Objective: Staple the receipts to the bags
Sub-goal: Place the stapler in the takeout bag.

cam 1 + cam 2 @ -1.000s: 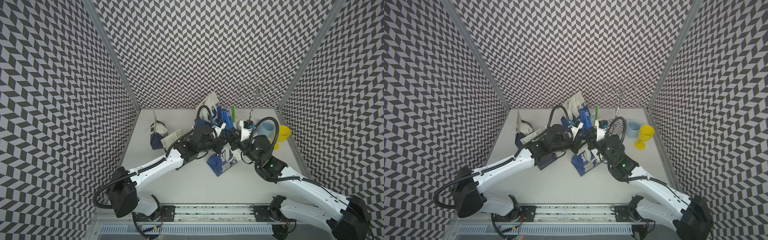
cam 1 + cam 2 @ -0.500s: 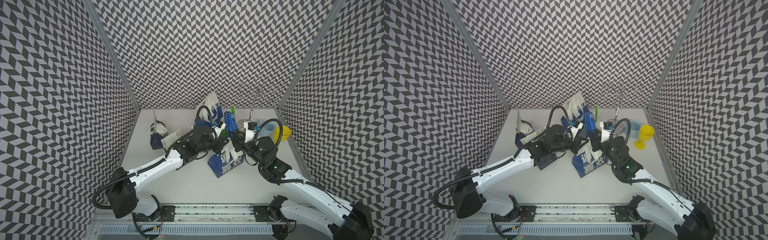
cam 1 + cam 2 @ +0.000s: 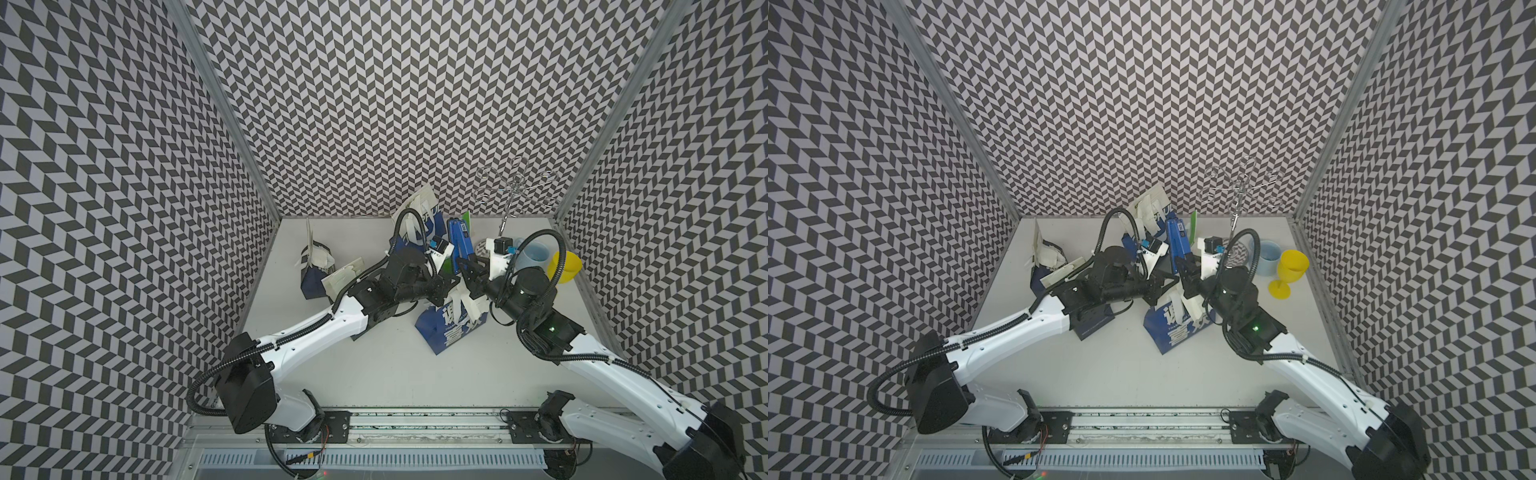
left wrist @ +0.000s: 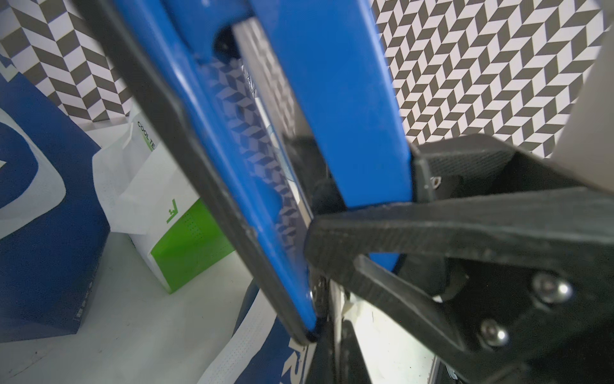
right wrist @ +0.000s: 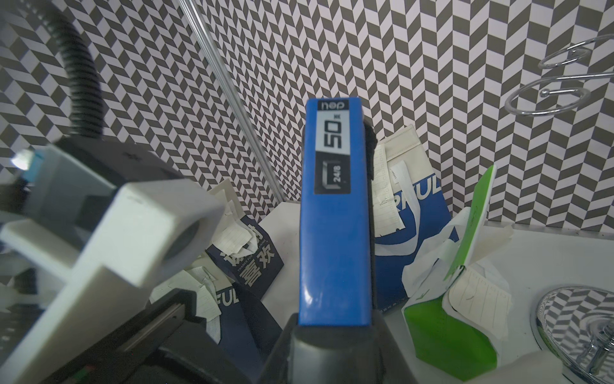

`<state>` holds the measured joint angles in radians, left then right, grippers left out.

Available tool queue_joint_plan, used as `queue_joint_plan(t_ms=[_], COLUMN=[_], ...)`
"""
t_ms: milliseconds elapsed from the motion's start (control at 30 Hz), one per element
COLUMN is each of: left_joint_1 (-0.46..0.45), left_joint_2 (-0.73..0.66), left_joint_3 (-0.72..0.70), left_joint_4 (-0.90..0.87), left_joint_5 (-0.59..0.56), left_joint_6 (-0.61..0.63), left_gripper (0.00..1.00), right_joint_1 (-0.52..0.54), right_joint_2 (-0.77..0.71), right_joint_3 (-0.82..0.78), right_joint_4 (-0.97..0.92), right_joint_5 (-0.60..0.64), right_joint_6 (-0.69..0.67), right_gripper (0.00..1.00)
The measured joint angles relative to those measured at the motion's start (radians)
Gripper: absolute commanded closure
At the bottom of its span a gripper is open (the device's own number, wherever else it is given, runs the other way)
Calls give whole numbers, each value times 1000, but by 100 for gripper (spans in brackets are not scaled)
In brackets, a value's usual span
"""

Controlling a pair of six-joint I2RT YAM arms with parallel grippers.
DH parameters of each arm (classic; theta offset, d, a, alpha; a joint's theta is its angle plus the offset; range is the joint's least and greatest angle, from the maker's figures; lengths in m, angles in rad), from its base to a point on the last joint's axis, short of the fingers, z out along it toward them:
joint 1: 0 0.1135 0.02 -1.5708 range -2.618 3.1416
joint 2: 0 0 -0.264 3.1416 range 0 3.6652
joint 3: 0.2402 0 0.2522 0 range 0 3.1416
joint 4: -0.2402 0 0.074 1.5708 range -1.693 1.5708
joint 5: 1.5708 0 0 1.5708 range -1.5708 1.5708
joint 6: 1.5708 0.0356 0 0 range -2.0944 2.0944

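Above the table's middle, the right tool pinches an upright blue plastic stapler; the left tool, pressed together, holds a hanging dark blue paper bag by its top beside it.

In both top views we look steeply down from high above the front of the table, taking in the whole scene. Our wrist cameras sit very close to the blue stapler, facing the back wall; both share the green bag.
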<state>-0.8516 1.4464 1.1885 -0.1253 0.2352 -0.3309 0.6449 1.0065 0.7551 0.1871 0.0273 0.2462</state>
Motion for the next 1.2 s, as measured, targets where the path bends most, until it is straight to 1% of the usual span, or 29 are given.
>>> queue_joint_plan(t_ms=[233,333,467,567,667,967,1200], left_joint_1=[-8,-10,-11,11,25,27,27], left_joint_2=[70,80,82,82,82,70,67], left_joint_3=[116,140,147,147,147,122,111], left_joint_4=[-118,-150,-180,-192,-199,-174,-165], left_joint_5=[-14,-32,-89,-142,-164,-165,-148], left_joint_6=[-2,-4,-12,-26,-31,-56,-60], left_gripper=[100,100,100,100,100,100,100], right_joint_1=[0,0,0,0,1,1,1], right_joint_2=[10,14,19,19,15,15,47], right_joint_3=[8,9,14,22,22,20,20], right_joint_4=[9,23,22,24,21,24,38], right_joint_5=[0,1,0,0,2,2,3], right_joint_6=[-3,-10,-17,-18,-18,-16,-16], right_gripper=[100,100,100,100,100,100,100])
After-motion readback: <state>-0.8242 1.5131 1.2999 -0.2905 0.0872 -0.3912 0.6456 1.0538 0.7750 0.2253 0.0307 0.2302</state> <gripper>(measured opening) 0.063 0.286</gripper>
